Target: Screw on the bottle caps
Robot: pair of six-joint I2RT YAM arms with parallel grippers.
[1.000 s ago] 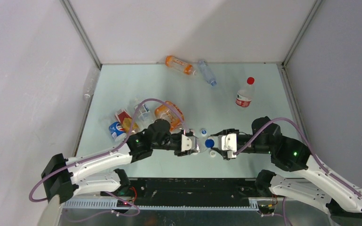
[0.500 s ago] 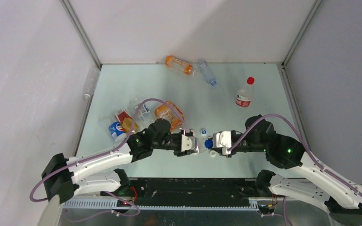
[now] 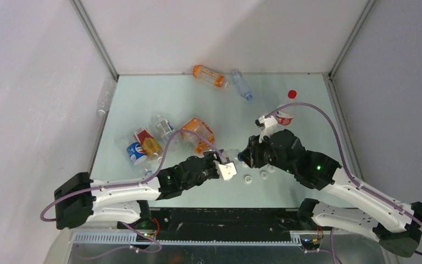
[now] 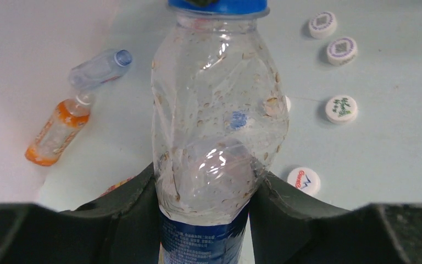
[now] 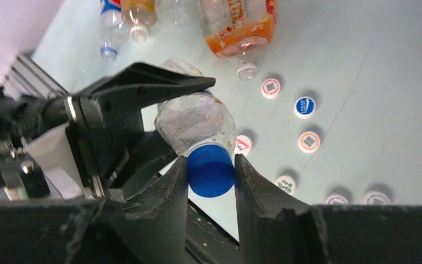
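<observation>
My left gripper (image 4: 209, 192) is closed partway around the lower body of a clear bottle (image 4: 214, 104), a finger pressed to each side just above its blue label. The bottle looks empty apart from droplets and specks on its inner wall, and its neck points away from my palm. At that neck my right gripper (image 5: 211, 177) pinches the blue cap (image 5: 211, 165) sitting on the bottle's mouth, one finger tight on either side. To the left of my left fingers an orange bottle (image 4: 55, 135) lies on its side, contents unclear, and to their right loose caps (image 4: 341, 109) lie on the table (image 4: 395, 143).
</observation>
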